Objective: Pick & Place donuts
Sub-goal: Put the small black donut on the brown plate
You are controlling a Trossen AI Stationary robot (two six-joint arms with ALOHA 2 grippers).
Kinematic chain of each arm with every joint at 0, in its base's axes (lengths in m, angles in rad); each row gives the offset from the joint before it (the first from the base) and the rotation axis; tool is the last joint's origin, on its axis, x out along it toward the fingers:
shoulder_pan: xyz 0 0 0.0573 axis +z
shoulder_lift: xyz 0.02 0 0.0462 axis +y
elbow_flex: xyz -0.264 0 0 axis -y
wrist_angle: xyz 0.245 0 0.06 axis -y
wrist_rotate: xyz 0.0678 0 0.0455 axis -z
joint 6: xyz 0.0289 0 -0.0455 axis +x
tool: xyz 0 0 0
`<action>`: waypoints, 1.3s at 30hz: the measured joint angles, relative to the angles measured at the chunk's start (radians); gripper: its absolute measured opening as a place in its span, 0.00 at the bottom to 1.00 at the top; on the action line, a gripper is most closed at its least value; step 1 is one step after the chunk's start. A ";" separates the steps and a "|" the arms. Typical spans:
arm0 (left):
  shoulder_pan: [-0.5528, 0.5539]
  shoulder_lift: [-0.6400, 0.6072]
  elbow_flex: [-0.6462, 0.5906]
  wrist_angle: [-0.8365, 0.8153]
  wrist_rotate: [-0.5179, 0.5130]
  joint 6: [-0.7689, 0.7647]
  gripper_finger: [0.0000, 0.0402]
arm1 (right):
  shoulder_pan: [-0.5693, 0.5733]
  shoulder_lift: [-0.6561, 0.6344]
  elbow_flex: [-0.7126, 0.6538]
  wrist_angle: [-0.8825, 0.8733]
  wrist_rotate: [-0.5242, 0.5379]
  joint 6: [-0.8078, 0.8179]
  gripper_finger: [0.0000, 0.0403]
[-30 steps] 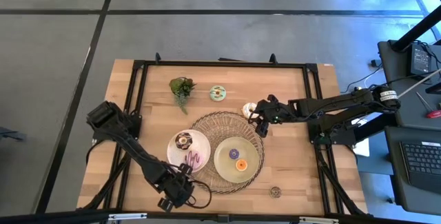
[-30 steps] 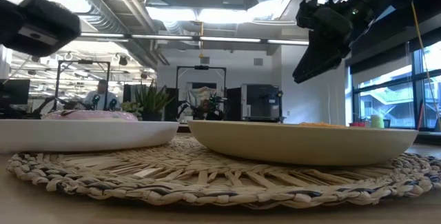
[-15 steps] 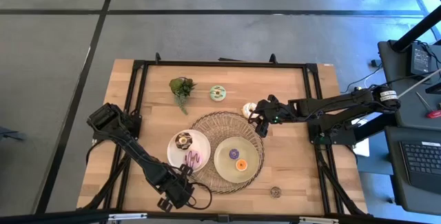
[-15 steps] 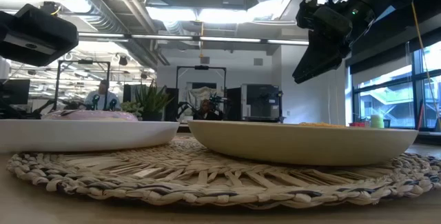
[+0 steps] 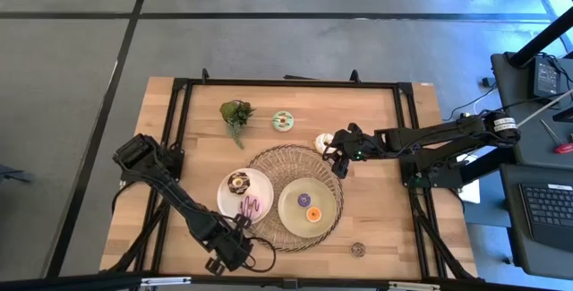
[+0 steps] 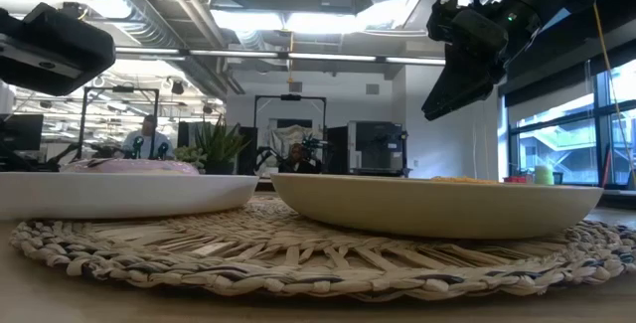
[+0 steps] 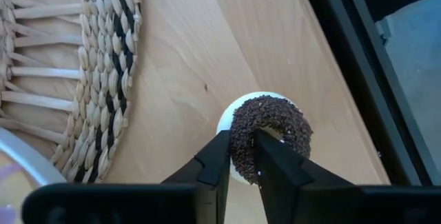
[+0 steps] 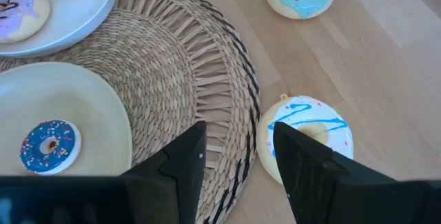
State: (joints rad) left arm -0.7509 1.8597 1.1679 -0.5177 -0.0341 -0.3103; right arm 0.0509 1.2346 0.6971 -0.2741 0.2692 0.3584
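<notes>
Change: barely anything is moving; across the last second the high view is holding the same, and only the left arm's dark body in the low view is shifting slightly
Meaning for the task: only the left arm is at a grasp and the right one hangs idle, so no donut is travelling to a plate yet
Left end effector (image 7: 242, 141): sitting at the near edge of the tabletop (image 5: 385, 112), left of centre, its fingers pinching shut on the chocolate-sprinkled donut (image 7: 270, 133); whether that ring is lifting off the wood I cannot tell
Right end effector (image 8: 240, 131): hanging over the far right rim of the woven mat (image 5: 269, 161), fingers part open and gripping nothing
Cream donut (image 8: 308, 136): lying on the wood, touching the mat's edge, just beyond the part-open fingers
Donuts: eight, namely the two above, the mint donut (image 5: 283, 121) far on the wood, two on the white plate (image 5: 226, 197), two on the pale-green plate (image 5: 329, 197), and a small dark ring (image 5: 358, 250) near the right front
Plates: two, both resting on the one mat
Plant sprig (image 5: 236, 115): one, far left
</notes>
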 joint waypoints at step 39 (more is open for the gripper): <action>0.413 -0.003 0.105 0.266 -0.137 -0.068 0.01 | 0.000 0.000 0.000 -0.012 0.000 -0.029 0.42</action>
State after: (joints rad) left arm -0.3382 1.8567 1.2732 -0.2513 -0.1714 -0.3786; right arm 0.0509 1.2346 0.6971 -0.2865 0.2691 0.3298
